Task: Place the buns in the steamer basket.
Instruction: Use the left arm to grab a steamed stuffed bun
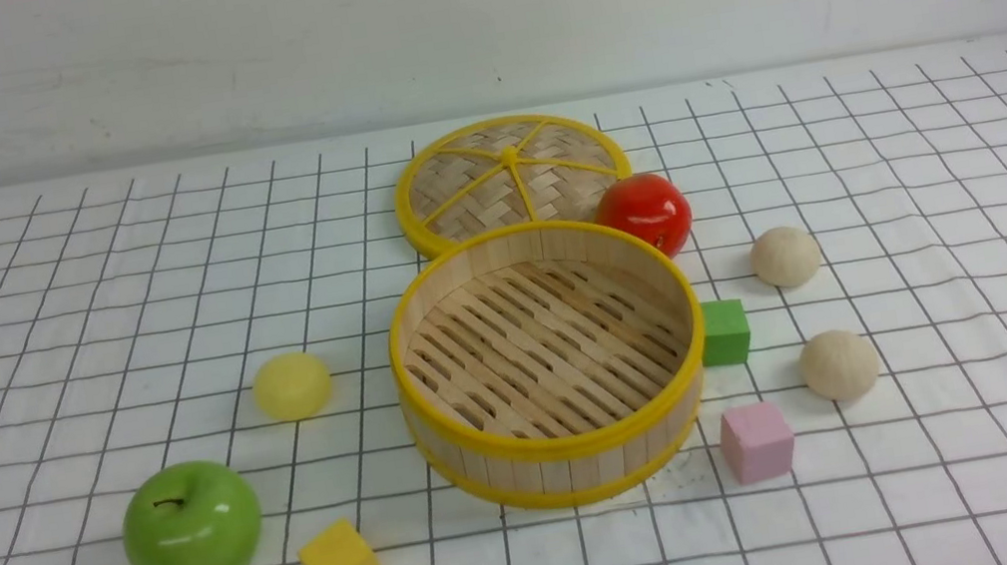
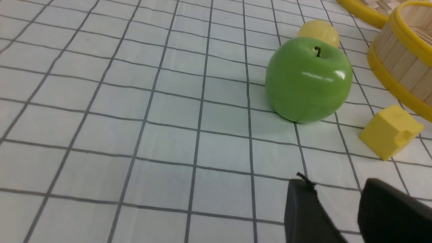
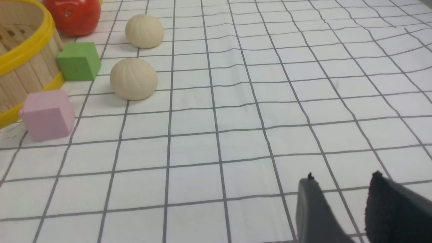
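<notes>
Now, with nothing loaded, yellow bun (image 1: 292, 386) left of the steamer basket (image 1: 561, 443) and 2 cream buns (image 1: 838, 365) right, your left gripper (image 2: 337, 185) and right gripper (image 3: 342, 179) stand part-open and empty, so go grasp 1.

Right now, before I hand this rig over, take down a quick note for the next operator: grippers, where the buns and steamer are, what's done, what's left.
Left gripper: open, empty.
Right gripper: open, empty.
Steamer basket: mid-table, lid off, nothing inside.
Pale yellow bun: on the checked cloth, left of the basket.
Far cream bun and near cream bun: on the cloth, right of the basket.
Done: nothing.
Left: all three buns into the basket.
</notes>
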